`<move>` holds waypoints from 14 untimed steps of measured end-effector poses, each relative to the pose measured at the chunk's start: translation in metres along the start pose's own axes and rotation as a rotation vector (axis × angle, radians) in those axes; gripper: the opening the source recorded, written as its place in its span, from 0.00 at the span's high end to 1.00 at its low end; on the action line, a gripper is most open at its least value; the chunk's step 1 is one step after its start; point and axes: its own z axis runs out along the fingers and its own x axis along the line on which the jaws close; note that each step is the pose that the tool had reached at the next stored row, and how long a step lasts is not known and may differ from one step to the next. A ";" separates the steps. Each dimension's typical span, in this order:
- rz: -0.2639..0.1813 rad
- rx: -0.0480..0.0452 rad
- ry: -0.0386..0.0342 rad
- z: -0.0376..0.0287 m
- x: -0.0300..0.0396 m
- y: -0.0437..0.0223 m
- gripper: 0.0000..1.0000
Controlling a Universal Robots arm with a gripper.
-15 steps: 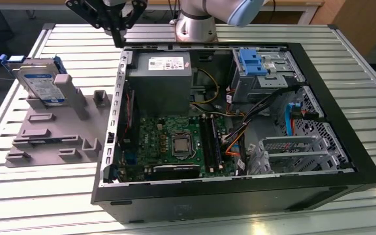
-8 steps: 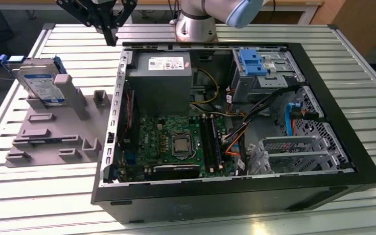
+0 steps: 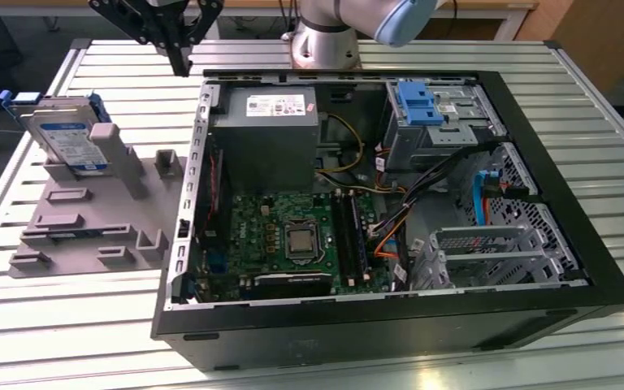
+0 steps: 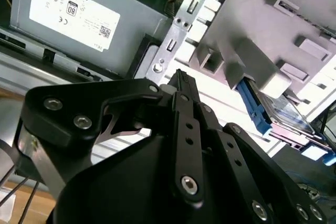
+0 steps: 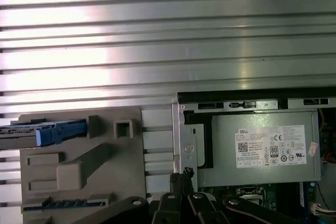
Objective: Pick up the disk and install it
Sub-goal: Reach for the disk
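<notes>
The disk is a silver drive with a white-and-blue label and blue side rails. It stands tilted on edge in a grey holder at the exterior view's left, beside the open computer case. My gripper hangs above the table behind the holder, near the case's back left corner, apart from the disk. Its black fingers are shut with nothing between them. Both wrist views show the closed tips, along with the disk's blue rail.
Inside the case are a grey power supply, a green motherboard, a blue bracket on a metal cage and a silver drive bay. The slatted metal table surrounds the case. The arm's base stands behind it.
</notes>
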 end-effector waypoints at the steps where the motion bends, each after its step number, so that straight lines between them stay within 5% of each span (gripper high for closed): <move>1: 0.000 0.0001 0.0000 -0.0001 0.0041 0.0003 0.89; 2: 0.000 0.0000 -0.0001 -0.0001 0.0212 0.0027 0.89; 14: 0.000 0.0003 0.0037 0.0020 0.0607 0.0067 0.89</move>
